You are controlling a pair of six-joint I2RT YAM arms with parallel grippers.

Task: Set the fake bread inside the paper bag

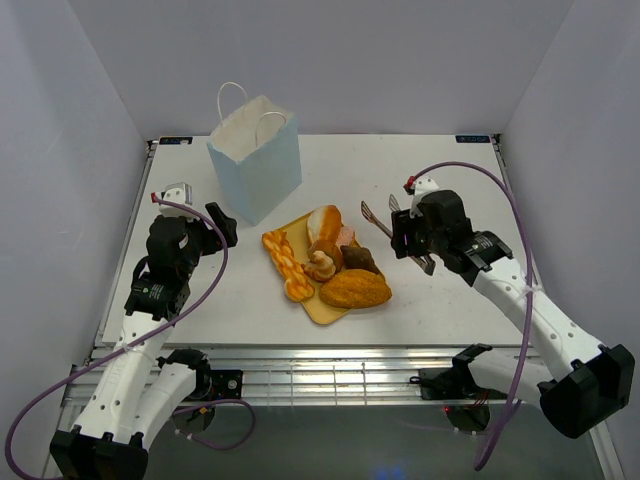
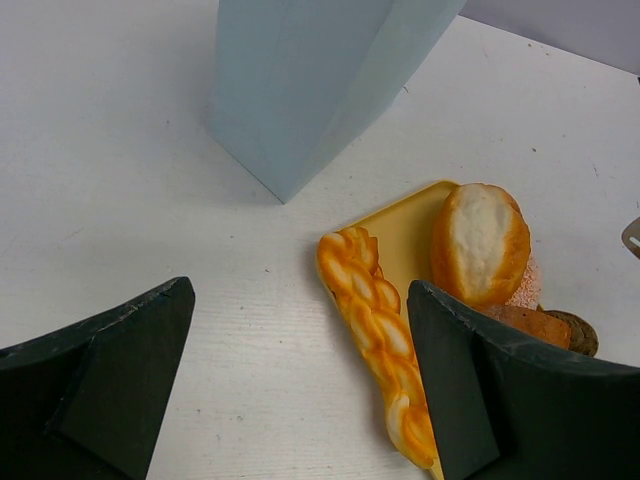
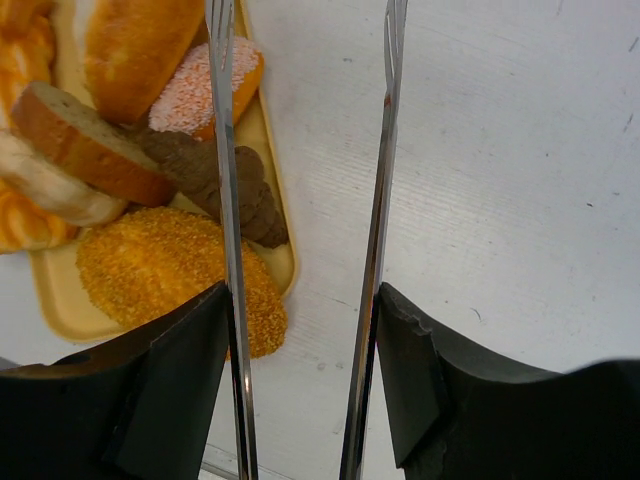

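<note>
The fake bread lies piled on a yellow tray: a golden oval loaf, a white-orange loaf, an orange braid and a dark brown roll. The pale blue paper bag stands upright behind the tray, to its left. My right gripper is part open around long metal tongs, right of the tray. The tongs stand spread; one arm passes over the golden loaf and the dark roll. My left gripper is open and empty, left of the braid.
A pinkish piece and a tan slice also lie on the tray. The bag's base stands just beyond the left gripper. White walls close in the table on three sides.
</note>
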